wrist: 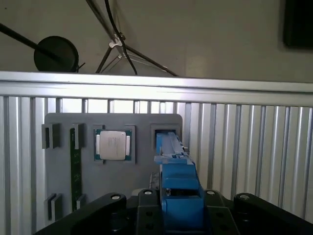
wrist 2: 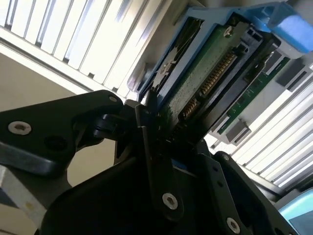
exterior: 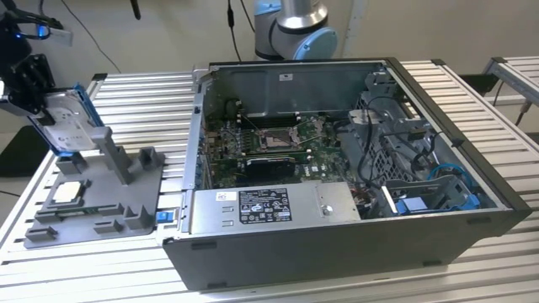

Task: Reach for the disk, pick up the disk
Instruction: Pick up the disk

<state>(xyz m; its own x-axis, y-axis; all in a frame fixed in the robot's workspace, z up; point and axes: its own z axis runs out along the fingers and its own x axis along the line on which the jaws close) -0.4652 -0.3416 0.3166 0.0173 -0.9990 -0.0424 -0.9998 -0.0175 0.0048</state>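
At the edge of the slatted table (exterior: pixel 139 88) on the exterior view's left, over the grey fixture (exterior: pixel 139 183), my gripper (exterior: pixel 38 101) has its jaws clamped on the disk (exterior: pixel 69 129), whose long axis runs straight out from them, angled down toward the fixture.

disk (exterior: pixel 65 126): silver-grey hard drive, white label, bright blue carrier frame
pose: on edge, slightly tilted; green circuit-board side shows in second wrist view
location: exterior view's left, above grey fixture tray (exterior: pixel 126 196)
state: clamped between gripper (wrist 2: pixel 168 139) fingers
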